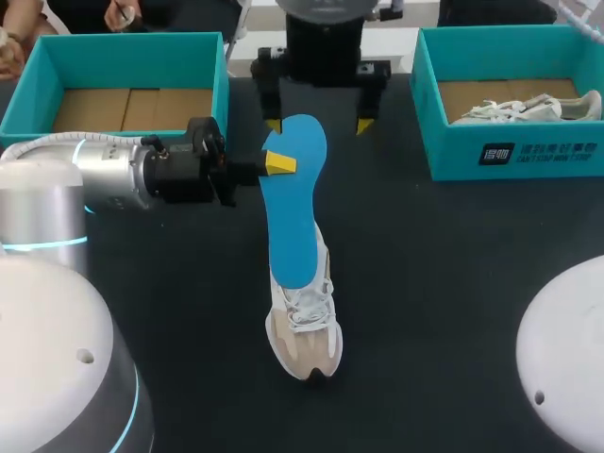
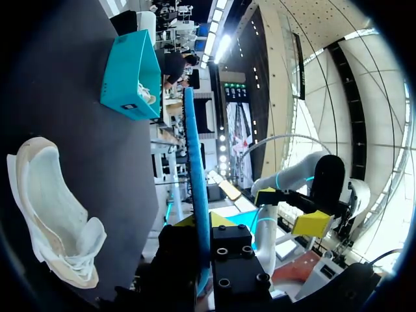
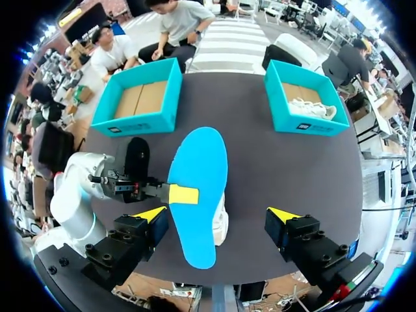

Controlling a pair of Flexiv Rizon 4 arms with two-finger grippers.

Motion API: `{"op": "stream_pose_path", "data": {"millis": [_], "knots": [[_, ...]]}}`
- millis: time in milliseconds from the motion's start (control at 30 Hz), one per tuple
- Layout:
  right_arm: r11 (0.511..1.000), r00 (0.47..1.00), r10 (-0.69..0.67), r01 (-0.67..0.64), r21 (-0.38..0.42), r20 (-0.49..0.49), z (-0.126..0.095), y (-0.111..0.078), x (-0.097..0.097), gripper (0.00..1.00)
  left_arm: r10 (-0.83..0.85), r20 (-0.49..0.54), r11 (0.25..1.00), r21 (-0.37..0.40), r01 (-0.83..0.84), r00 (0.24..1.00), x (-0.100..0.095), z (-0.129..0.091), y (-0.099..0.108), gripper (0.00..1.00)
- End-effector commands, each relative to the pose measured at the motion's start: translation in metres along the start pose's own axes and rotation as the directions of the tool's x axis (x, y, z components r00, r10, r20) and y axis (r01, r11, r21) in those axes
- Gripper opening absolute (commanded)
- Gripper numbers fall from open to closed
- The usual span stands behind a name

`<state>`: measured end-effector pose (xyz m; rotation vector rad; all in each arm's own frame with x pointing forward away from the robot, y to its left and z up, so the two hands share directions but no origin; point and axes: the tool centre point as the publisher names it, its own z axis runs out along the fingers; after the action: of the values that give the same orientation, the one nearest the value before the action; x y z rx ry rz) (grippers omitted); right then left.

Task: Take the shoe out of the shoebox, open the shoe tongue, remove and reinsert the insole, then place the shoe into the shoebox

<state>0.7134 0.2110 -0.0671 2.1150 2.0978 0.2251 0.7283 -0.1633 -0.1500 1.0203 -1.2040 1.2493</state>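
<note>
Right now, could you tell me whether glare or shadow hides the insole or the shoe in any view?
Head view: the insole and the shoe are evenly lit, without glare. Left wrist view: strong backlight, yet the edge-on insole and the shoe read plainly. Right wrist view: insole evenly lit.

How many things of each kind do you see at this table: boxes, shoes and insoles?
Teal cardboard shoeboxes: 2
White lace-up shoes: 2, one on the dark table at, one inside the right-hand box
Blue foam insole: 1, held by the left gripper
Total: 5
</note>
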Motion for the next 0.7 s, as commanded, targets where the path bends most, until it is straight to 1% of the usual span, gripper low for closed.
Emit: {"op": "stream_pose_path", "data": {"millis": [33,133,233,300,367,433,700], "knots": [[1.0,1.0,0.018,-0.018,0.001,0.016,0.016,-0.004,0.009,1.0,0.0,0.001,1.0,0.002,0.0,1.0,0.0,0.0,0.001,0.0],[1.0,1.0,0.026,-0.026,0.0,-0.014,0.028,-0.01,0.014,1.0,0.0,0.001,1.0,0.002,0.0,1.0,0.0,0.0,0.001,0.0],[0.999,0.999,0.034,-0.034,0.002,-0.032,0.034,-0.014,0.019,1.0,0.0,0.001,1.0,0.002,0.0,1.0,0.0,0.0,0.001,0.0],[0.999,0.999,0.038,-0.038,0.0,-0.039,0.035,-0.015,0.02,1.0,0.0,0.001,1.0,0.002,0.0,1.0,0.0,0.0,0.001,0.0],[1.0,0.998,0.027,-0.027,0.0,-0.051,0.036,-0.018,0.024,1.0,0.0,0.001,1.0,0.002,0.0,1.0,0.0,0.0,0.001,0.0],[1.0,0.999,0.016,-0.015,0.008,-0.028,0.036,-0.019,0.025,1.0,0.0,0.001,1.0,0.002,0.0,1.0,0.0,0.0,0.001,0.0],[1.0,0.999,0.016,-0.015,0.008,-0.028,0.036,-0.019,0.025,1.0,0.0,0.001,1.0,0.002,0.0,1.0,0.0,0.0,0.001,0.0]]}}
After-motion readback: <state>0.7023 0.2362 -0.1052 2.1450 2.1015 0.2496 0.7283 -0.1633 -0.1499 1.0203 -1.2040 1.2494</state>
